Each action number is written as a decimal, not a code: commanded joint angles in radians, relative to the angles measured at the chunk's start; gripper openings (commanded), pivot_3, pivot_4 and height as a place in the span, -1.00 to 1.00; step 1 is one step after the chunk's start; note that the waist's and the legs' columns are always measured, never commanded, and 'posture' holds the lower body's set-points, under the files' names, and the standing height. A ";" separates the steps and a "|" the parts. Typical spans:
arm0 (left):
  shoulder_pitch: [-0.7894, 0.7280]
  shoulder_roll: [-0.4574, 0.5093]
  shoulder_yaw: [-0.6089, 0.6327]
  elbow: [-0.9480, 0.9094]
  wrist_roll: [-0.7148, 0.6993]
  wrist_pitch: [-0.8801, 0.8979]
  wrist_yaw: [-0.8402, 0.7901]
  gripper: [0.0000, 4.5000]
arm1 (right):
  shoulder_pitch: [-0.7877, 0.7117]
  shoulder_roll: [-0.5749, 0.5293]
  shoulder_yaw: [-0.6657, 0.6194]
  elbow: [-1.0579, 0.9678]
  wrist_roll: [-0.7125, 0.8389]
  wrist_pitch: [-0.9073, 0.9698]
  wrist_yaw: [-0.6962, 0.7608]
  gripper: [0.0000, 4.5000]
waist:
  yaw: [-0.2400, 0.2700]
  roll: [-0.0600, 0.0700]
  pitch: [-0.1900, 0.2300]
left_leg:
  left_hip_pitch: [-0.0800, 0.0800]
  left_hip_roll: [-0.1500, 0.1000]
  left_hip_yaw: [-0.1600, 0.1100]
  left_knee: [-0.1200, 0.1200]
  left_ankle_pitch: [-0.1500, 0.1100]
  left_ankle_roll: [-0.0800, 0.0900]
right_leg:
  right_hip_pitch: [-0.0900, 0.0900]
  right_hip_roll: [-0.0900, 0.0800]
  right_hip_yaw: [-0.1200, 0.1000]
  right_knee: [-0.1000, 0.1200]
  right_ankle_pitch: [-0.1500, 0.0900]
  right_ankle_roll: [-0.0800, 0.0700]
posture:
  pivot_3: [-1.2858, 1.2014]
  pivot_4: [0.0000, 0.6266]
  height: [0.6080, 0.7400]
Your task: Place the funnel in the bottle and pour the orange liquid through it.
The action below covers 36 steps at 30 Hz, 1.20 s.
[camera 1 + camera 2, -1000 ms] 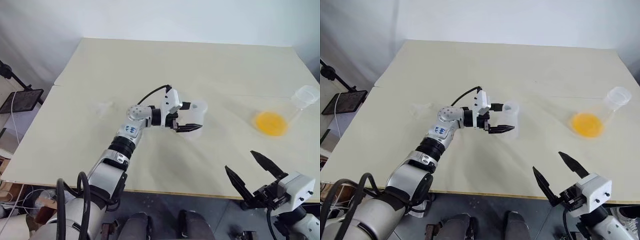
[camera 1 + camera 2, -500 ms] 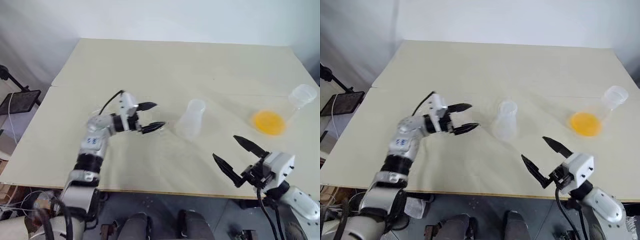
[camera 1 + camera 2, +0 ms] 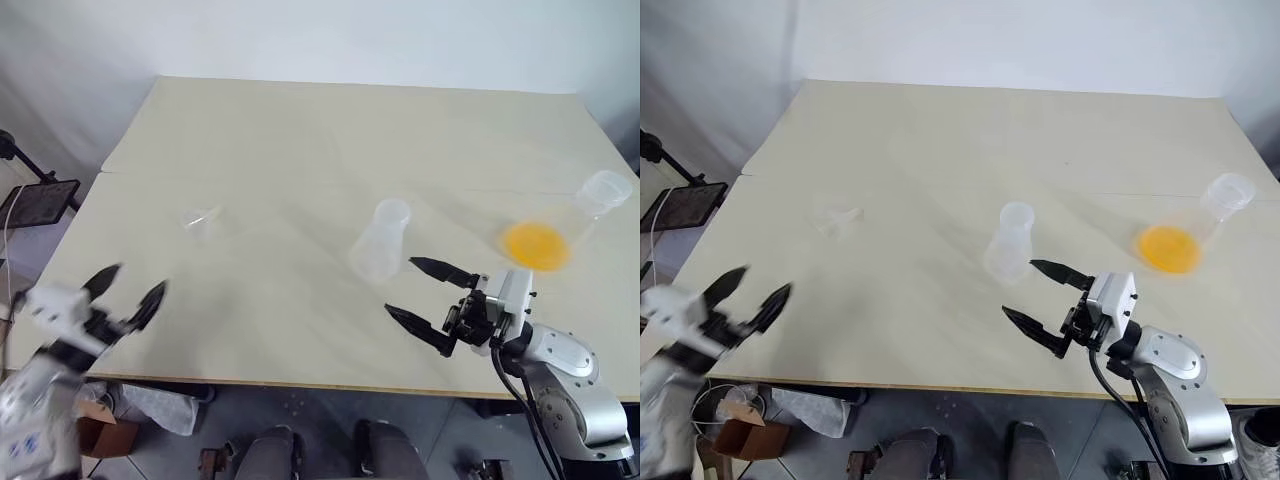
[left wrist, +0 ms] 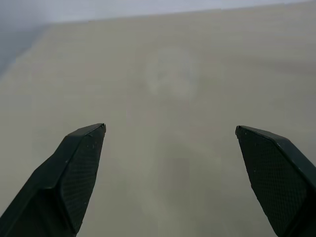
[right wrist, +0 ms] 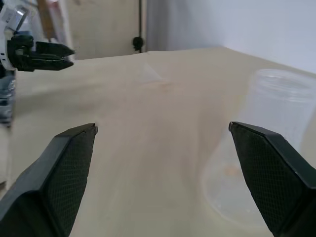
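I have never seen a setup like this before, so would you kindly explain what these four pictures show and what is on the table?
This is a humanoid robot with two arms, each ending in a hand of two black fingers. Two pictures come from cameras on its head, looking down over a pale table. The other two come from cameras on its wrists, looking out between the fingers.

On the table stand a clear bottle near the middle and a clear flask at the right edge, with orange liquid in it. A small clear funnel lies to the left.

The left hand hangs at the table's near left edge; the right hand is just in front of the bottle. Both are open and hold nothing.
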 commanded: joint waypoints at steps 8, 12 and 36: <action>-0.028 0.011 -0.063 -0.112 -0.024 0.044 0.079 0.99 | -0.043 -0.003 -0.003 0.023 -0.003 -0.022 0.027 1.00 | 0.000 -0.003 -0.002 | 0.000 -0.001 0.000 -0.001 -0.001 0.000 | 0.000 -0.003 0.000 -0.002 0.000 0.000 | 0.03 -0.52 1.00; -0.170 0.046 -0.171 -0.082 0.009 0.135 0.115 0.99 | -0.034 -0.007 -0.012 0.020 -0.009 -0.023 0.020 1.00 | -0.002 -0.003 -0.002 | 0.000 -0.001 0.000 -0.001 -0.001 0.000 | 0.000 -0.002 -0.001 0.000 0.000 0.000 | 0.03 -0.52 1.00; -0.755 -0.016 -0.424 0.506 0.164 0.097 0.201 0.62 | 0.064 0.016 -0.017 -0.070 -0.049 -0.048 -0.088 1.00 | 0.000 -0.003 -0.002 | 0.000 -0.002 0.003 0.001 0.000 0.000 | -0.002 0.005 -0.009 0.007 0.000 0.000 | 0.03 -0.52 1.00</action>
